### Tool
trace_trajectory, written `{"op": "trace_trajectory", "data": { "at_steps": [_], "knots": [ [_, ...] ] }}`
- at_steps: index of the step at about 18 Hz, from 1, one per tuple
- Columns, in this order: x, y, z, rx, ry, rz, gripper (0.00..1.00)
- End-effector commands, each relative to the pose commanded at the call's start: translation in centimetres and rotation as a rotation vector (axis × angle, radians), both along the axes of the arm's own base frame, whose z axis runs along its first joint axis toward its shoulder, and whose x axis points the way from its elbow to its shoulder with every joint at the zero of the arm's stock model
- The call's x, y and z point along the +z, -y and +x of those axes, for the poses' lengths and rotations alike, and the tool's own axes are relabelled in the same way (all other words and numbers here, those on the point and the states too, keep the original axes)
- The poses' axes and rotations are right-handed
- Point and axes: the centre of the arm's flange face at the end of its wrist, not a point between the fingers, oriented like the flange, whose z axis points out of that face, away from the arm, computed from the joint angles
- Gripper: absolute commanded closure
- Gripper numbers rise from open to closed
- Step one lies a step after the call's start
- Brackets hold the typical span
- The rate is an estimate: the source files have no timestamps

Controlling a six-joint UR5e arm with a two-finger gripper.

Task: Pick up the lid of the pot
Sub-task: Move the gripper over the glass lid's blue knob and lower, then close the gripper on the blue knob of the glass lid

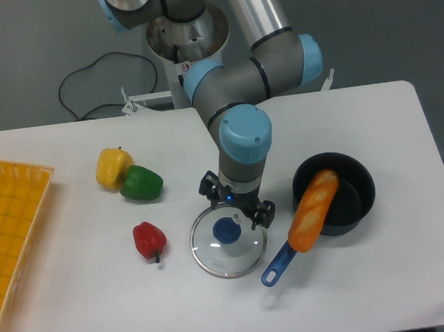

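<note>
Inscriptions: none legible. No text, label, brand, number or sign can be read on any item in view.

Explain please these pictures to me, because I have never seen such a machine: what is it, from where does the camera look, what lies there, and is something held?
The machine is a robot arm with a two-finger gripper. All the pictures come from one fixed camera facing the table. On it are a yellow pepper, a green pepper, a red pepper, a clear lid with a blue knob, and a black pot with a blue handle. Something orange lies across the pot's rim. The gripper is open above the lid, holding nothing.
</note>
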Motion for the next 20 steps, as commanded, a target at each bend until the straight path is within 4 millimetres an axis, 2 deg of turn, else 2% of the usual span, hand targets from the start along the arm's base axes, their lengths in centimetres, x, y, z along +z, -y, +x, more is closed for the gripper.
{"op": "trace_trajectory", "data": {
  "at_steps": [8, 17, 20],
  "knots": [
    [-2.8, -1.0, 0.2, -0.003, -0.023, -0.051, 0.00],
    [-4.3, -1.6, 0.7, -0.016, -0.010, -0.065, 0.00],
    [-4.2, -1.7, 0.8, -0.017, -0.017, -0.061, 0.00]
  ]
}}
